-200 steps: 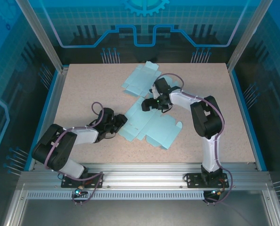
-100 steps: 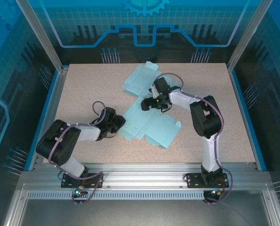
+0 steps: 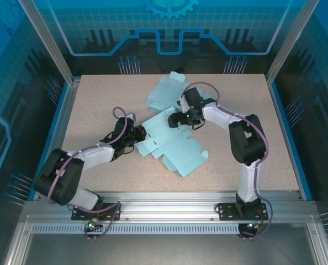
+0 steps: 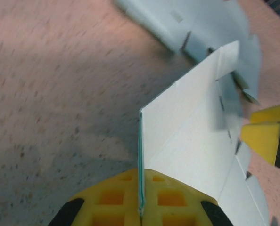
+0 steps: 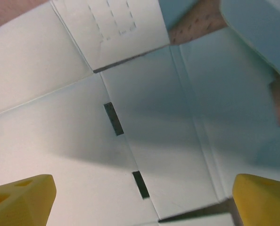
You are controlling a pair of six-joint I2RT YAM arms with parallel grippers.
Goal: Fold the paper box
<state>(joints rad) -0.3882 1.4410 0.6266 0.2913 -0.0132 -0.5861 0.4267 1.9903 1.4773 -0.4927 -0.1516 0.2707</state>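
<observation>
- An unfolded light-blue paper box blank [image 3: 175,148] is held up at its left edge near the middle of the speckled beige table [image 3: 98,99], between the two arms. A second blue blank [image 3: 165,91] lies farther back.
- The left gripper [image 3: 137,134] is clamped tight on the near blank's left edge. In the left wrist view its yellow pads [image 4: 116,193] meet on a thin panel edge that stands upright out of them.
- The right gripper [image 3: 178,118] is spread wide and holds nothing. It hangs over the blank's far end, and in its own view the yellow fingertips [image 5: 17,197] straddle creased panels and small slots.
- The blank runs away from the left pinch, rightward and toward the near edge, so the lifted panel hinges on a crease just beside that grip.
- The right gripper sits across the sheet from the left one, directly above the free panels. It looks the nearer arm for pressing the next fold, while the left acts as the anchor.
</observation>
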